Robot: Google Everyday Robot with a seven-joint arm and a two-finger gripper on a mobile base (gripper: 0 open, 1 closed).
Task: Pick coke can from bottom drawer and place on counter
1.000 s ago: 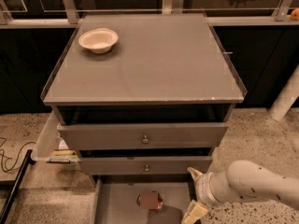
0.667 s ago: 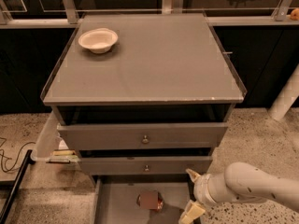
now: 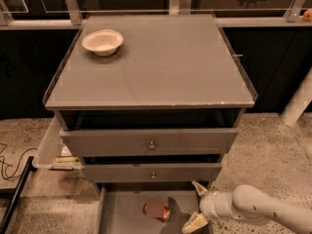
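The coke can (image 3: 156,210) lies on its side on the floor of the pulled-out bottom drawer (image 3: 122,213), near the middle. My gripper (image 3: 196,206) is at the drawer's right side, low, just right of the can and not touching it. Its two cream fingers (image 3: 199,187) are spread apart, open and empty. The white arm reaches in from the lower right. The counter (image 3: 165,62) is the flat grey top of the cabinet above.
A white bowl (image 3: 103,41) sits on the counter's back left corner. Two knobbed drawers (image 3: 151,145) stand above the bottom drawer, pulled out slightly. A black cable and bar lie on the speckled floor at left (image 3: 12,179). A white post (image 3: 298,101) stands at right.
The gripper and arm have shifted slightly left toward the can. The can and the drawers have not moved.
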